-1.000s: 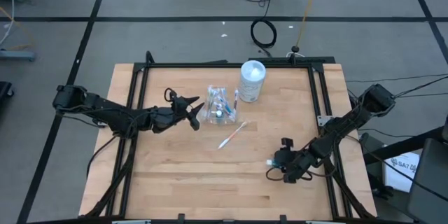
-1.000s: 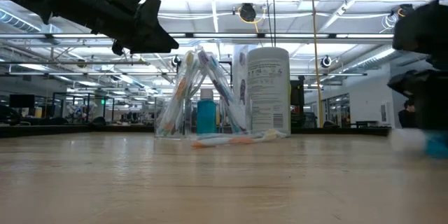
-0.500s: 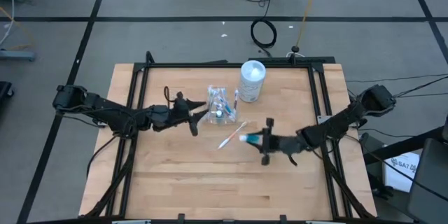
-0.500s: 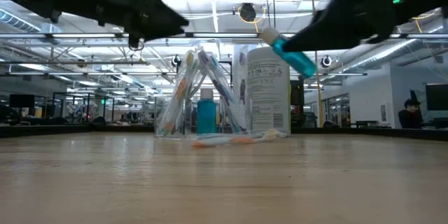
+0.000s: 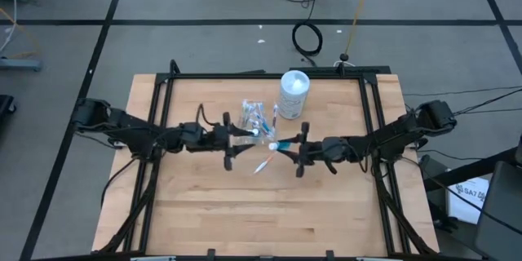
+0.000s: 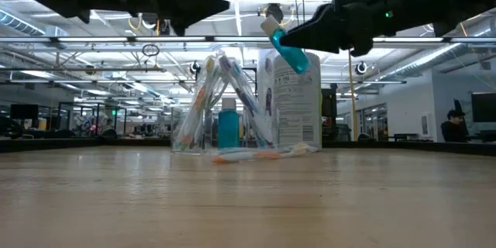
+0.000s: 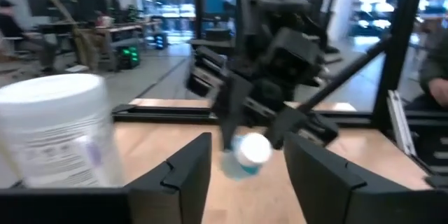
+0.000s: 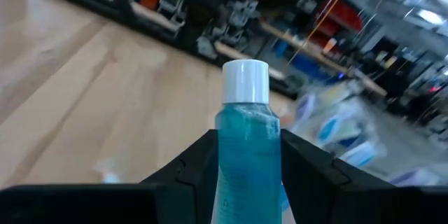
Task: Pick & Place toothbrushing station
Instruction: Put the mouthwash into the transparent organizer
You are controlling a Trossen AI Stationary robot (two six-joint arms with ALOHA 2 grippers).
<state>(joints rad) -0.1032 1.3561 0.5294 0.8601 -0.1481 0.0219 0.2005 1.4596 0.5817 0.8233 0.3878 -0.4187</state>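
Blue tube (image 5: pixel 281 144) with white cap, clamped in right tool (image 5: pixel 295 148), held in the air above the middle of the wooden desk (image 5: pixel 204 212). Right wrist view: tube (image 8: pixel 245 140) sits between the two dark fingers (image 8: pixel 189 171), cap pointing away from the wrist. Low view: tube (image 6: pixel 285 45) tilted, cap end uppermost, well clear of the desk surface and in front of the upper part of the white canister (image 6: pixel 297 101).

Left tool (image 5: pixel 236 137) also raised, just beside the clear plastic cup (image 5: pixel 254 121) and facing the right tool across a small gap. Its fingers (image 7: pixel 185 175) are spread apart and hold nothing; in the left wrist view the capped tube (image 7: pixel 246 155) and the right tool show between them, farther off.

Cup stands near the far-middle of the desk, just beside the white canister (image 5: pixel 294 94), which is on the cup's right in the high view. Low view: cup (image 6: pixel 225 105) holds several toothbrushes (image 6: pixel 203 97) leaning outward in a fan, plus a second blue tube (image 6: pixel 228 124) standing upright among them.

One loose toothbrush (image 5: pixel 265 161) lies flat on the desk just in front of the cup, below the two tools. Low view shows it (image 6: pixel 260 154) resting on the wood at the foot of the cup and canister, white with orange
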